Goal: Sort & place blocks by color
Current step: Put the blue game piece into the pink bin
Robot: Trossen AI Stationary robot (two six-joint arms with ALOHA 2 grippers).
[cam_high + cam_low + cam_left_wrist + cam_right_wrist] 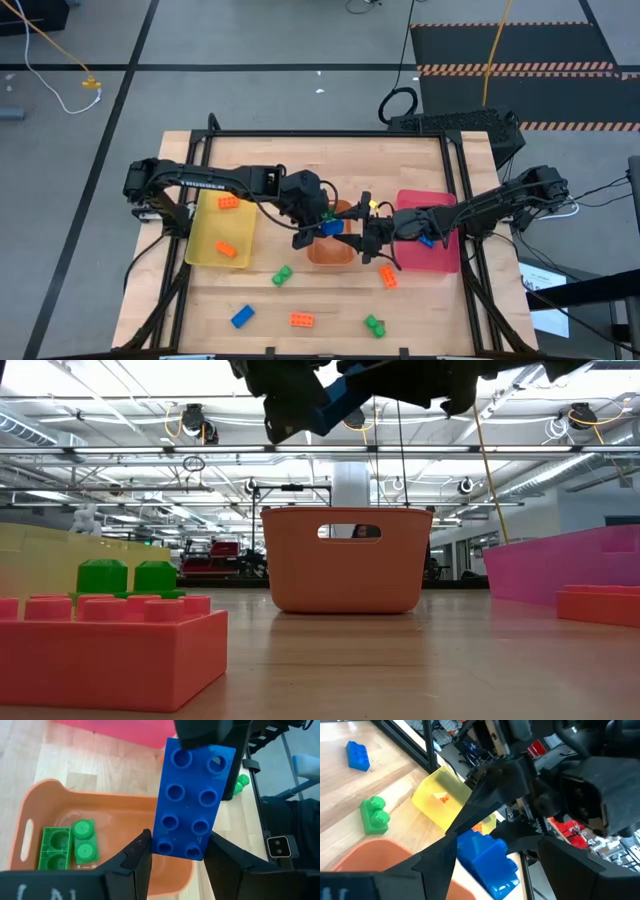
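No brand or label can be read anywhere; faint white marks on the left gripper's body in the left wrist view are too cut off to make out.

The blue studded plastic brick (192, 802) is a long two-by-four piece, its hollow round sockets facing the left wrist camera. It hangs in the air above the orange translucent rectangular tray (331, 250) at the middle of the wooden table (420, 310). The left gripper (175, 852) holds one end of it between its two dark fingers, set narrowly on the brick's width. The right gripper (492, 855) stands at the brick's other end with its fingers spread to either side of it; whether they press on it I cannot tell.

Two green studded bricks (67, 845) lie in the orange tray. Two orange bricks (228, 225) sit in the yellow translucent tray (205, 250), and a blue brick (427, 240) lies in the pink translucent tray (440, 262). Loose on the table near its front edge are a blue brick (242, 316), an orange brick (301, 320), a green brick (375, 325), another green brick (281, 274) and another orange brick (387, 277).
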